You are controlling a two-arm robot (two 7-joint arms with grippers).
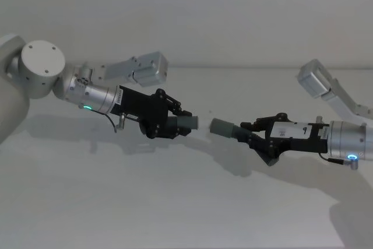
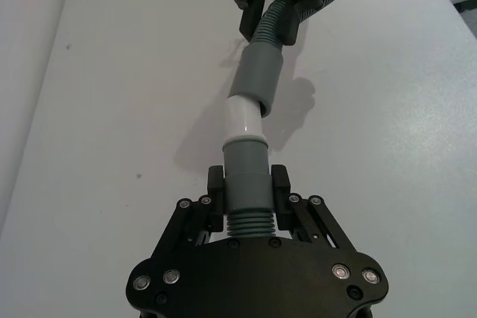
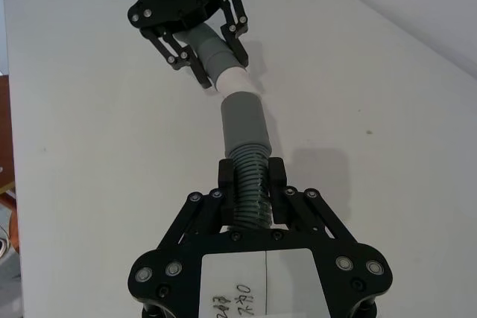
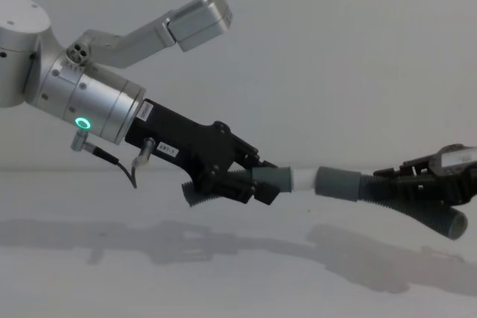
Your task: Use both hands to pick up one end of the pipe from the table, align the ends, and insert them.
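Both pipe pieces hang above the table (image 1: 175,202). My left gripper (image 1: 178,122) (image 2: 247,184) (image 4: 253,182) is shut on the ribbed piece (image 2: 246,173) with the whitish spigot tip (image 2: 244,121) (image 4: 304,179). Opposite it, my right gripper (image 1: 256,135) (image 3: 252,176) (image 4: 395,184) is shut on the other ribbed piece (image 3: 250,184), whose grey collar socket (image 3: 242,121) (image 1: 221,127) (image 4: 335,182) faces the spigot. The spigot tip (image 3: 235,80) meets the mouth of the collar (image 2: 257,80) at a slight angle. How far it is inside is hidden.
The white table top (image 2: 112,109) runs wide under both arms, with their shadows on it. A pale wall (image 1: 233,16) stands behind. The right piece's free ribbed tail (image 4: 443,221) hangs below the right gripper.
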